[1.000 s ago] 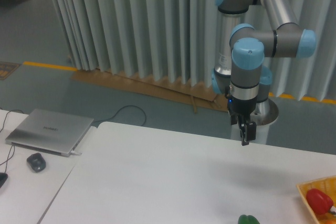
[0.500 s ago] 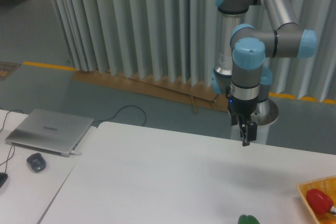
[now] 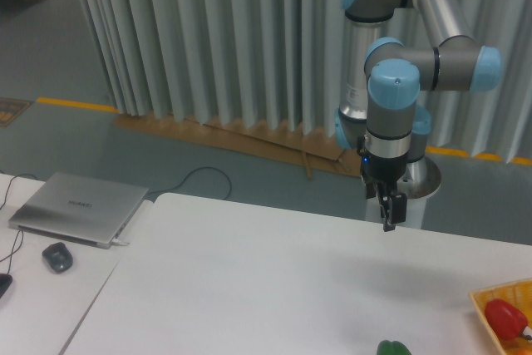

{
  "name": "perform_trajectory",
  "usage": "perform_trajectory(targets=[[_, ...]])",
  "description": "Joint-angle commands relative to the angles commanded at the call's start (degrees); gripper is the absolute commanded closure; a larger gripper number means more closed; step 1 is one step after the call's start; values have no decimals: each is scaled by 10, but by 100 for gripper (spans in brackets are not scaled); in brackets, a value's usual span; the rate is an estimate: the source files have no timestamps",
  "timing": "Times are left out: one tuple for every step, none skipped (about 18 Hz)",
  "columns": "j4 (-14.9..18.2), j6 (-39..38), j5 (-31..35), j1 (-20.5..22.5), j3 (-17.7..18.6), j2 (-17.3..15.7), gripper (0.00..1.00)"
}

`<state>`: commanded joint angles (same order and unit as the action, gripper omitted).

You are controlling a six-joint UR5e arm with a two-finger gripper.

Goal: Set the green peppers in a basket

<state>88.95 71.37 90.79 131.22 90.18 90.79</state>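
Above the far edge of the white surface [image 3: 274, 272], the gripper [image 3: 388, 214] hung from the arm [image 3: 440, 22] with its fingers [image 3: 387, 220] pointing straight down, a posture that suited a top-down grasp. The fingers appeared close together and held nothing; whether a narrow gap remained between them could not be told at this size. The green pepper [image 3: 393, 347] lay at the near edge of the surface, cut off by the bottom of the view, well apart from the gripper and nearly in line below it. The basket [image 3: 486, 303] sat at the right edge, only its corner showing, with a red pepper [image 3: 507, 318] already inside it. The green pepper rested outside the basket, to its left, so the transfer was judged not yet begun. A laptop [image 3: 79, 207] and mouse [image 3: 57, 256] occupied a separate desk to the left, clear of the working area.
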Motion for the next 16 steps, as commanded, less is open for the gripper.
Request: perform_trajectory(targets=[[-1,0,0,0,0,0,0],[-1,0,0,0,0,0,0],[-1,0,0,0,0,0,0],[-1,0,0,0,0,0,0],[-1,0,0,0,0,-1,0],[-1,0,0,0,0,-1,0],[-2,2,0,0,0,0,0],[-1,3,0,0,-1,0,0],[-2,3,0,0,-1,1,0],[-6,1,1,0,-3,3,0],[-17,1,2,0,-4,5,0],[-21,0,3,1,-4,7,0],[-22,0,2,1,-4,9,0],[-25,0,2,2,-4,10,0],[-26,0,2,2,-4,11,0],[-26,0,2,3,-4,11,0]])
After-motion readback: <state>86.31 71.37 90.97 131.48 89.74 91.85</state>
